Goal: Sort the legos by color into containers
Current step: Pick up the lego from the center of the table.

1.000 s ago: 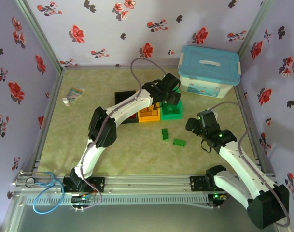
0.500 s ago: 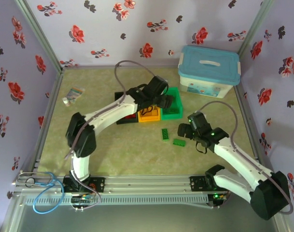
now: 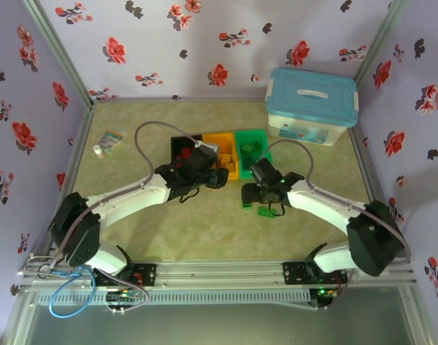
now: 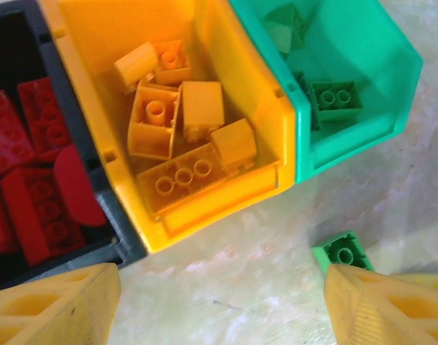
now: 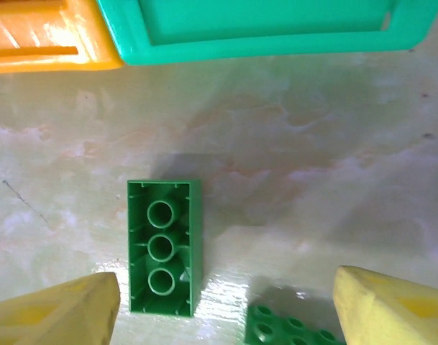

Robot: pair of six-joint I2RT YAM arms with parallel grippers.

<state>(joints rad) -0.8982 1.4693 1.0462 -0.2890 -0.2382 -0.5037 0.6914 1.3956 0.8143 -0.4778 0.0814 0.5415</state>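
Your jaws stand apart, empty: right gripper (image 5: 226,309) over an upturned green plastic brick (image 5: 163,256), left gripper (image 4: 219,302) near the rectangular orange-yellow plastic bin (image 4: 211,208).

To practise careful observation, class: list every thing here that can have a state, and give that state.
black bin, holds red bricks
orange bin, holds orange bricks
green bin, holds green bricks
long green brick, underside up
second green brick, studs up
white tub, closed
left claw, open, empty
right claw, open, empty

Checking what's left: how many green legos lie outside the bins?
2. One green lego lies hollow side up near the green bin; the second green lego sits studs up beside it. The right arm may hide others.
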